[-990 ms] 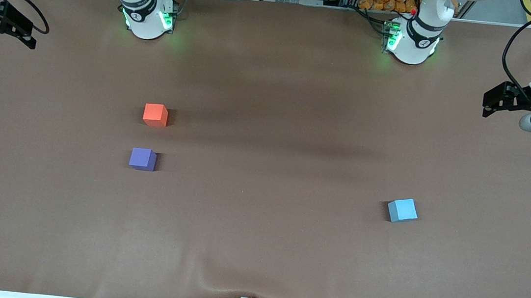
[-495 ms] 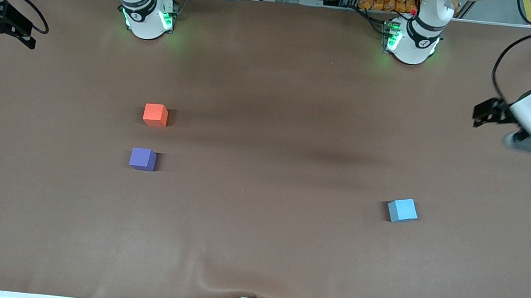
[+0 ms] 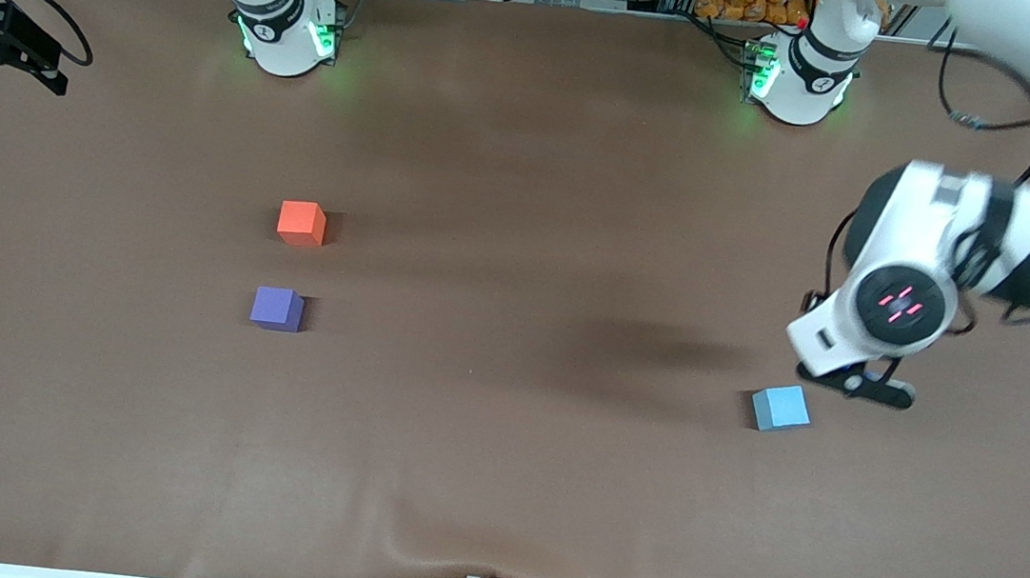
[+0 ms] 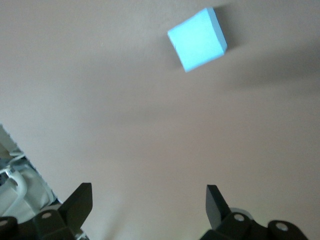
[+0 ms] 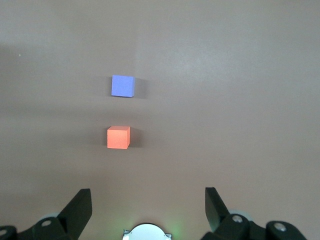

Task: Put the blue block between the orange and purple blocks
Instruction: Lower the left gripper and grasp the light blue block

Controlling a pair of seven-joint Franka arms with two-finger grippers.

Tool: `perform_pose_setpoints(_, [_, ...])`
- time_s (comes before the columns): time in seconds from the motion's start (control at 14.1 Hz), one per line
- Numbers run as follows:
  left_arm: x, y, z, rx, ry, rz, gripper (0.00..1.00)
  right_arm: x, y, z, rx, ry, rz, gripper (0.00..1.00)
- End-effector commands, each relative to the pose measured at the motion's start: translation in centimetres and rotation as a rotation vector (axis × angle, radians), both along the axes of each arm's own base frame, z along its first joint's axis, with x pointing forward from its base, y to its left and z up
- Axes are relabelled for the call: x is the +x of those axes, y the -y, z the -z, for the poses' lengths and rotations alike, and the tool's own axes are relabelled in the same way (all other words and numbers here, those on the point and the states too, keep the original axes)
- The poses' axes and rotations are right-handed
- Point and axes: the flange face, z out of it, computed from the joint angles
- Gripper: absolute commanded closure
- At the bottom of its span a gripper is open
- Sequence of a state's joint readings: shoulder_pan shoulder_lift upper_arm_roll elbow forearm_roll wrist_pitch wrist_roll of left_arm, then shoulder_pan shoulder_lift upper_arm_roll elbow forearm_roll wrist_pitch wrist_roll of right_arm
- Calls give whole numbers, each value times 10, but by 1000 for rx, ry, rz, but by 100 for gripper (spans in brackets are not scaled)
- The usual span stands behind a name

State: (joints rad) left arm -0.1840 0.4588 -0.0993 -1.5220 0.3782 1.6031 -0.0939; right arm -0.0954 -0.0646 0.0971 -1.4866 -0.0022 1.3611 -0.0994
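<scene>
Sitting nearest the front camera of the three cubes, the blue block (image 3: pixel 781 408) rests at about four o'clock from the middle of the surface (image 3: pixel 497 459), toward the left arm's end. It looks matte, small and probably light, perhaps foam, so a gentle squeeze should do; its flat faces are not slippery-looking. It lies turned a little off square to the surface's edges, so I judge the best hold is across two parallel side faces, with the wrist turned to match.

The left hand (image 4: pixel 149 200) hovers over bare surface just beside the block, at its one o'clock, fingers spread wide and holding nothing.

Farther back, toward the right arm's end, the purple block (image 3: pixel 276 309) and then the orange block (image 3: pixel 302 223) stand apart, the orange at twelve o'clock of the purple. The gap looks only slightly wider than one cube, so placing will need care.

The brown covering is smooth, rumpled only at its near edge. The right hand (image 5: pixel 149 202) waits open, high above the orange block and the right arm's base.
</scene>
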Motion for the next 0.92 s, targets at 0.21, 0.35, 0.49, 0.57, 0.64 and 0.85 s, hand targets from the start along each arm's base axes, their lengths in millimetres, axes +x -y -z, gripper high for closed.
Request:
perform_pose_setpoints(0.21, [45, -54, 73, -224, 197, -293, 0, -5, 0, -4, 13, 12, 14, 0])
perform_pose_setpoints(0.35, [43, -69, 90, -315, 220, -378, 0, 0, -2, -3, 15, 30, 11, 0])
perform_pose_setpoints(0.49, [33, -65, 113, -336, 219, -400, 0, 4, -2, -5, 16, 64, 10, 0])
perform_pose_setpoints(0.57, [25, -63, 123, -337, 224, -405, 0, 5, -3, -5, 19, 67, 9, 0])
perform_pose_setpoints(0.64, [17, -61, 131, -337, 228, -410, 0, 5, -1, -4, 32, 65, 14, 0])
perform_pose_setpoints(0.85, [12, -60, 145, -350, 258, -408, 0, 5, 0, -4, 48, 65, 17, 0])
